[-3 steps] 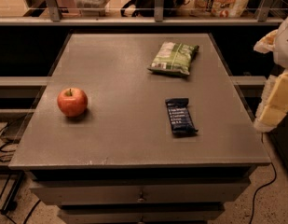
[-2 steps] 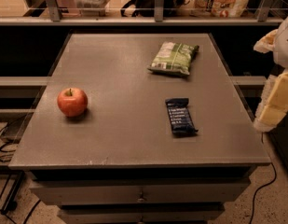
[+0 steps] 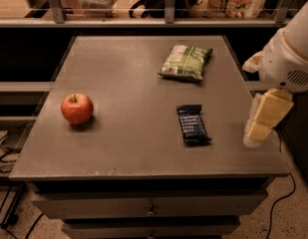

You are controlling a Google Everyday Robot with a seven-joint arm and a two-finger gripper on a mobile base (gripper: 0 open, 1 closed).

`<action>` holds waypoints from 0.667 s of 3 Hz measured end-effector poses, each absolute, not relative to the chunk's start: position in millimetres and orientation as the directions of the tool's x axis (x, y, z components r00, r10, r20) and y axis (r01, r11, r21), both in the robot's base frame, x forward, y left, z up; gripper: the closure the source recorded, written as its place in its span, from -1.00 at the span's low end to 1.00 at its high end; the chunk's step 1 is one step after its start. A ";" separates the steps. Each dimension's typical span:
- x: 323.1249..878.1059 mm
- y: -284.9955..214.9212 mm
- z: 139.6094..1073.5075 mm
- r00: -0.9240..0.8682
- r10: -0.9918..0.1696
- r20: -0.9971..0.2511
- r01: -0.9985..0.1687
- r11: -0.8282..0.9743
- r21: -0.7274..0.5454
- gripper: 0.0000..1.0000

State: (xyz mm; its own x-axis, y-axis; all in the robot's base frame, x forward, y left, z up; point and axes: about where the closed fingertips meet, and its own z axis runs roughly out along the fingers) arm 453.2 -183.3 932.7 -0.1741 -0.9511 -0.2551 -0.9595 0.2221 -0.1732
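On the right side of the camera view, the robot's hand [image 3: 260,126] hangs at the end of a big white arm [image 3: 288,59]. It points down, over the right edge of the gray worktop [image 3: 123,73], near the front corner. The hand is pale yellow. It is spread. It is apart from all 3 things on the worktop.

Closest to the hand is a dark blue snack bar [image 3: 192,124]. It lies flat on the worktop, to the left of the hand, with a bare strip of worktop between them. Its long side runs from back to front, and it is turned a little. Small white writing shows on the wrapper, too small to read.

Farther back lies a green bag of chips [image 3: 186,62]. It is flat too, on the back right part of the worktop, well apart from the snack bar.

A red apple [image 3: 77,108] sits on the left side, upright, with its stem on top. It is well apart from the snack bar and the bag of chips, and far from the hand.

Under the worktop are 2 drawers [image 3: 93,205], 1 above the other. Black cables [image 3: 4,151] lie on the floor at the left. Behind the worktop runs a metal rail [image 3: 143,21].
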 end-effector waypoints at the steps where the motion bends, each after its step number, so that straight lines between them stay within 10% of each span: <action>1: 464.6 -163.9 909.1 -0.147 -0.947 -0.287 -0.969 0.196 -0.152 -1.00; 2: 479.5 -144.9 890.8 -0.120 -0.946 -0.303 -0.972 0.173 -0.157 -1.00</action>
State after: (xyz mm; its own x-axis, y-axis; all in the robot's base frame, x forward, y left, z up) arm 479.5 -144.9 890.8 -0.1199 -0.9456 -0.3025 -0.9723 0.1735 -0.1568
